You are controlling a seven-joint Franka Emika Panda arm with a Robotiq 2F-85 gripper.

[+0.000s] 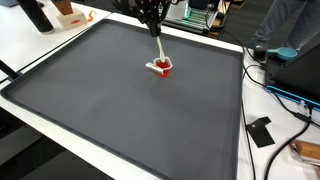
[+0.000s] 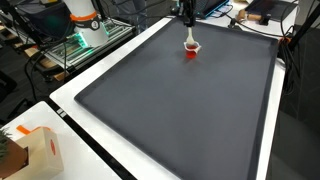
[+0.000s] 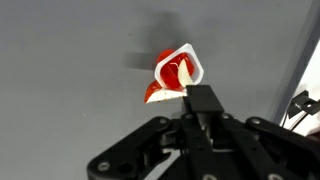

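A small red cup with a white rim (image 1: 160, 68) (image 2: 191, 49) stands on the far part of the dark grey mat (image 1: 130, 110) (image 2: 190, 110). A thin white stick (image 1: 157, 48) (image 2: 189, 34) slants from the cup up into my gripper (image 1: 153, 28) (image 2: 187, 20). The gripper hangs right above the cup, shut on the stick's upper end. In the wrist view the cup (image 3: 172, 74) looks tilted, its opening facing the camera. There the black fingers of the gripper (image 3: 200, 98) are pressed together just behind the cup's rim, with the stick (image 3: 185, 84) showing between them.
The mat covers most of a white table (image 1: 270, 150). A cream box (image 2: 35, 150) stands beside the table. Cables and a flat black object (image 1: 262, 131) lie on one side strip. Racks and equipment (image 2: 85, 25) line the far edges.
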